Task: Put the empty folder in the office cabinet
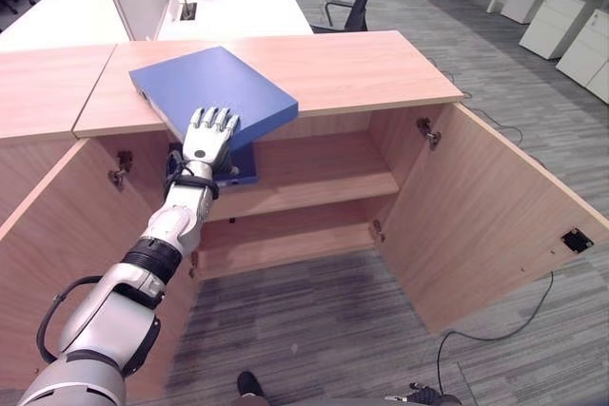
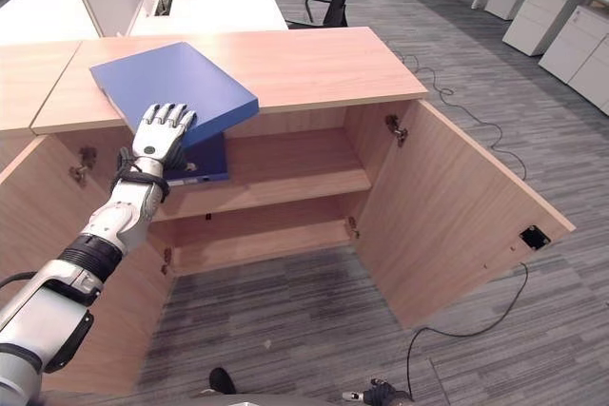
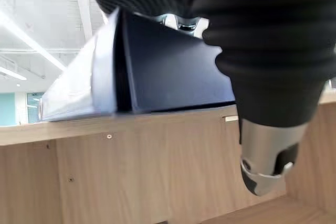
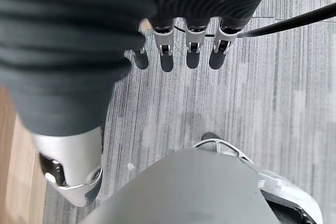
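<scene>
Cabinet [image 1: 314, 178] open, both doors swung wide, two shelves inside. Folder [image 1: 214, 92] lies tilted on the cabinet top's front left edge, overhanging toward 6 o'clock, long axis running 10 to 4. Left hand [image 1: 209, 135] is open at its near edge, fingers on top, thumb under. Upper shelf [image 1: 314, 173] directly below, free at right; another blue item [image 1: 243, 166] sits at its left end. Right hand [image 4: 178, 45] hangs relaxed over floor.
</scene>
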You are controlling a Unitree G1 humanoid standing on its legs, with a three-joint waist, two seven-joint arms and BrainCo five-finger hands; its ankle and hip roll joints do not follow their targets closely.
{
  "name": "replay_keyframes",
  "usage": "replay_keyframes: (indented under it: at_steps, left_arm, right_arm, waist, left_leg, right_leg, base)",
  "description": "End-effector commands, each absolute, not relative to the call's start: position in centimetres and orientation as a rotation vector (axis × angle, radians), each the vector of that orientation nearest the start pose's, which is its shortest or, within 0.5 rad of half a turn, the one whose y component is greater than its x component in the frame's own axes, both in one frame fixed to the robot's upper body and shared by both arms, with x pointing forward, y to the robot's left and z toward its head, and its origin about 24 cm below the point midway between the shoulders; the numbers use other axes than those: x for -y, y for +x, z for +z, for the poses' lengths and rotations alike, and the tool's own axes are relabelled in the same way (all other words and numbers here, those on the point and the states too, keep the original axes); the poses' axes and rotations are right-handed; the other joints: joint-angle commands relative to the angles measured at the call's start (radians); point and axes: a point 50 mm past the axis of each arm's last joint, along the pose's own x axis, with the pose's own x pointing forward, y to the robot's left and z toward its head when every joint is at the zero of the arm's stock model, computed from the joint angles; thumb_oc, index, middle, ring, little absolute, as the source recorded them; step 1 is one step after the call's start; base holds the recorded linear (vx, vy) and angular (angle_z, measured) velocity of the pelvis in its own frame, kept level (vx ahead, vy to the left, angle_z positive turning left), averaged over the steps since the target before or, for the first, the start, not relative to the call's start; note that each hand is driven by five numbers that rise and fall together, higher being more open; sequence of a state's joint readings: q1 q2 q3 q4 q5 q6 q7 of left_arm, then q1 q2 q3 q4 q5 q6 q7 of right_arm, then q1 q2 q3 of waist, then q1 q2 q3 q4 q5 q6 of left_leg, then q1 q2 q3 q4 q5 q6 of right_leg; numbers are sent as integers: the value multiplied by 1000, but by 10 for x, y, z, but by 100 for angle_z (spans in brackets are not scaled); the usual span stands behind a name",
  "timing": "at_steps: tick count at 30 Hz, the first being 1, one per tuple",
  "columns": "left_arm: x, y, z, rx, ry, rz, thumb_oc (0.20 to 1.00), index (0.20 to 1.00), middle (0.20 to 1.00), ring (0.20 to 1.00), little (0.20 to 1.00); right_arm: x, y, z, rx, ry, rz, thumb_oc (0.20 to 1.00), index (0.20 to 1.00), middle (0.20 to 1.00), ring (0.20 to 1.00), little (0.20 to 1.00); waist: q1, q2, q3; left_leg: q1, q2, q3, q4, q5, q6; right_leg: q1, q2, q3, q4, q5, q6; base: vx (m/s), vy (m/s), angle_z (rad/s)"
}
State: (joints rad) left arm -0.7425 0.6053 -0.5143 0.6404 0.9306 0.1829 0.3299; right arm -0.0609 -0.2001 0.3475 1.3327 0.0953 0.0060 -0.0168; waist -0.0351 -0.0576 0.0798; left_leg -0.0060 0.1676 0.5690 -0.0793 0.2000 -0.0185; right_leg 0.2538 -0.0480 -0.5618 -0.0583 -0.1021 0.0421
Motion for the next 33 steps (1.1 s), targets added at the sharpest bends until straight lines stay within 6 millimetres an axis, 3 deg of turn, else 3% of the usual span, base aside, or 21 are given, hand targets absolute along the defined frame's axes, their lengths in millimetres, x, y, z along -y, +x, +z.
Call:
replay_keyframes:
  at_steps: [1, 8, 12, 13, 14, 24, 28, 29, 33]
  left_arm:
    - [-227, 390, 174, 233, 1870, 331, 1000, 1000, 1000, 1000, 1000]
    - [-241, 394, 180, 183, 1925, 365, 1000, 1000, 1000, 1000, 1000]
    - [-249, 395, 197, 219, 1989, 435, 1000, 1000, 1000, 1000, 1000]
    - [-251, 394, 205, 245, 2025, 458, 354, 354, 354, 354, 354]
    - [-252, 393, 211, 269, 2030, 479, 200, 200, 200, 200, 200]
    - [-269, 388, 202, 178, 1939, 534, 200, 200, 200, 200, 200]
    - [-280, 387, 180, 30, 1734, 524, 200, 200, 200, 200, 200]
    - [-294, 382, 162, -70, 1553, 543, 200, 200, 200, 200, 200]
    - [-293, 381, 151, -89, 1461, 526, 200, 200, 200, 200, 200]
  right_arm:
    - [216, 102, -164, -1241, -383, 113, 1000, 1000, 1000, 1000, 1000]
    - [216, 103, -163, -1221, -390, 128, 1000, 1000, 1000, 1000, 1000]
    - [214, 102, -163, -1209, -390, 142, 1000, 1000, 1000, 1000, 1000]
    - [213, 101, -164, -1208, -389, 142, 1000, 1000, 1000, 1000, 1000]
    - [213, 99, -164, -1209, -390, 143, 1000, 1000, 1000, 1000, 1000]
    - [213, 92, -166, -1228, -376, 124, 1000, 1000, 1000, 1000, 1000]
    - [213, 91, -166, -1236, -354, 112, 1000, 1000, 1000, 1000, 1000]
    - [213, 90, -166, -1245, -351, 114, 1000, 1000, 1000, 1000, 1000]
    - [211, 91, -167, -1251, -346, 108, 1000, 1000, 1000, 1000, 1000]
  waist:
    - [8, 31, -3]
    - [2, 25, -1]
    - [0, 21, 0]
    - [1, 18, 1]
    - [1, 17, 2]
    - [1, 13, 3]
    - [0, 13, 2]
    - [-3, 14, 0]
    - [1, 17, 1]
  left_leg:
    - [47, 140, 41, 8, -15, -134]
    - [46, 139, 48, 8, -15, -133]
    - [45, 137, 51, 8, -14, -133]
    - [45, 136, 51, 8, -14, -133]
    - [44, 136, 51, 8, -14, -132]
    - [45, 134, 48, 8, -12, -129]
    - [45, 133, 49, 9, -9, -129]
    - [46, 134, 50, 10, -5, -131]
    - [42, 133, 44, 10, -2, -132]
  right_leg:
    - [-52, -15, -22, -11, 23, 25]
    - [-58, -15, -19, -8, 25, 27]
    - [-61, -15, -18, -7, 26, 29]
    - [-61, -15, -19, -5, 24, 28]
    - [-61, -16, -19, -4, 24, 29]
    - [-56, -15, -21, -2, 20, 26]
    - [-55, -13, -24, -3, 19, 23]
    - [-55, -11, -25, -2, 19, 21]
    - [-56, -9, -26, -3, 18, 20]
  base:
    - [0, 0, 0]
    - [-4, -1, -1]
    - [0, 0, 0]
    - [0, 0, 0]
    - [0, 0, 0]
    - [0, 0, 0]
    - [0, 0, 0]
    - [0, 0, 0]
    - [0, -2, 1]
